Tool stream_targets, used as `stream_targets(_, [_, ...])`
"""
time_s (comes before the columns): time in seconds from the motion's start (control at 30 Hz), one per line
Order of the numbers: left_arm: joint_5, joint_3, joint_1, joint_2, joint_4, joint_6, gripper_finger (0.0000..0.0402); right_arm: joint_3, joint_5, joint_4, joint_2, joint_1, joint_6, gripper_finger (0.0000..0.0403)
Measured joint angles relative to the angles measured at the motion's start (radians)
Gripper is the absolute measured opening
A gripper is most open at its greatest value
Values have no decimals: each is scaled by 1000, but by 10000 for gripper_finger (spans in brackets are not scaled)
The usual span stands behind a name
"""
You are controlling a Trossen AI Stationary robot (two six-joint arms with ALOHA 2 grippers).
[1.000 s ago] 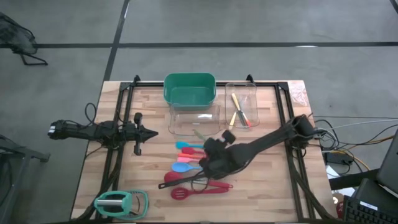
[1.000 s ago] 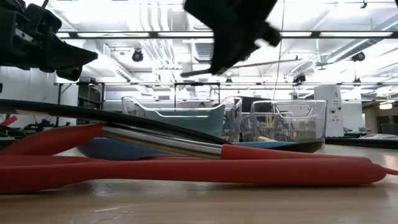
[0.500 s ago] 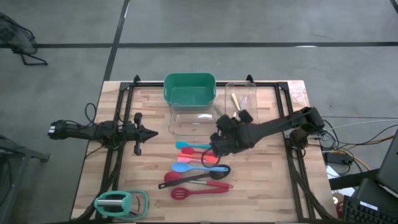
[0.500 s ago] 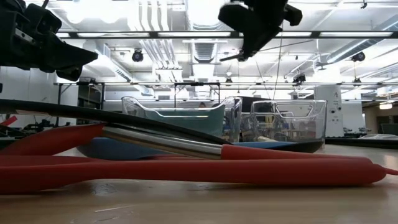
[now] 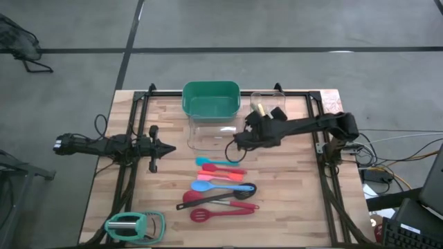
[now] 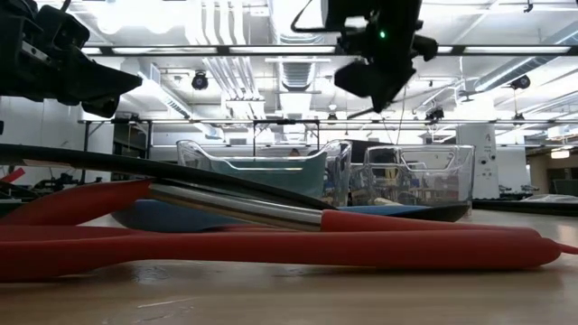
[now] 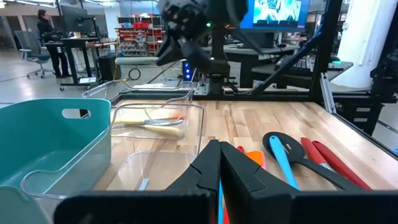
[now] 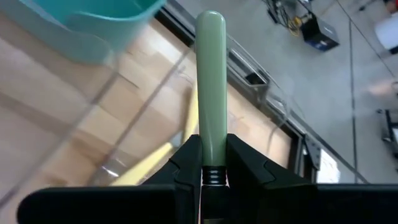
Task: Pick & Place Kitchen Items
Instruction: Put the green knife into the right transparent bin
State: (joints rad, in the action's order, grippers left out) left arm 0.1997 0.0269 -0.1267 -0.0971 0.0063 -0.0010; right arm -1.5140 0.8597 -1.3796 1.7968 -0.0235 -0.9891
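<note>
My right gripper (image 5: 257,128) is high above the table (image 6: 372,63), over the two clear bins, shut on a utensil with a pale green handle (image 8: 210,74). Its other end is hidden behind the fingers. Several slim utensils lie flat mid-table: pink and blue (image 5: 218,166), orange (image 5: 236,176), a blue spoon (image 5: 204,185), a black one (image 5: 225,196) and a red slotted one (image 5: 221,209). My left gripper (image 5: 166,146) is shut and empty at the left, also seen in its wrist view (image 7: 219,167). My right gripper pinches the utensil between its two fingers (image 8: 186,163) where the green handle meets a black ridged collar (image 8: 210,175). The handle's long free part (image 8: 210,56) sticks straight out past the fingertips, along the fingers. The utensil is lifted clear of table and bins.
A green bin (image 5: 211,98) stands at the far edge with a clear bin (image 5: 216,133) just in front of it. A second clear bin (image 5: 270,111) to the right holds yellow utensils (image 7: 163,127). A mint-green and grey gadget (image 5: 135,225) lies at the near left corner.
My right gripper has risen from the utensils mid-table and gone toward the far edge, turning as it went, to a place above the clear bins. It carries the green-handled utensil, now lifted clear. The other utensils lie as before.
</note>
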Motion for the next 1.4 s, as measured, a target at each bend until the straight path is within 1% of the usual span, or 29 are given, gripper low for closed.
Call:
stream_targets(0.1, [0, 0, 0, 0, 0, 0, 10, 39, 0, 12, -16, 27, 18, 46])
stream_targets(0.2, [0, 0, 0, 0, 0, 0, 10, 100, -8, 66, -52, 53, 45, 46])
stream_targets(0.33, [0, 0, 0, 0, 0, 0, 10, 208, -61, 239, -121, 96, 131, 48])
stream_targets(0.47, [0, 0, 0, 0, 0, 0, 10, 316, -129, 466, -194, 152, 228, 46])
stream_targets(0.53, [0, 0, 0, 0, 0, 0, 10, 369, -133, 561, -221, 176, 267, 47])
stream_targets(0.7, [0, 0, 0, 0, 0, 0, 10, 480, -156, 716, -252, 226, 298, 55])
stream_targets(0.83, [0, 0, 0, 0, 0, 0, 10, 547, -168, 783, -245, 250, 305, 54])
stream_targets(0.93, [0, 0, 0, 0, 0, 0, 10, 587, -207, 831, -237, 267, 304, 54])
stream_targets(1.1, [0, 0, 0, 0, 0, 0, 10, 639, -223, 858, -232, 277, 286, 62])
stream_targets(1.4, [0, 0, 0, 0, 0, 0, 10, 653, -232, 871, -232, 277, 282, 79])
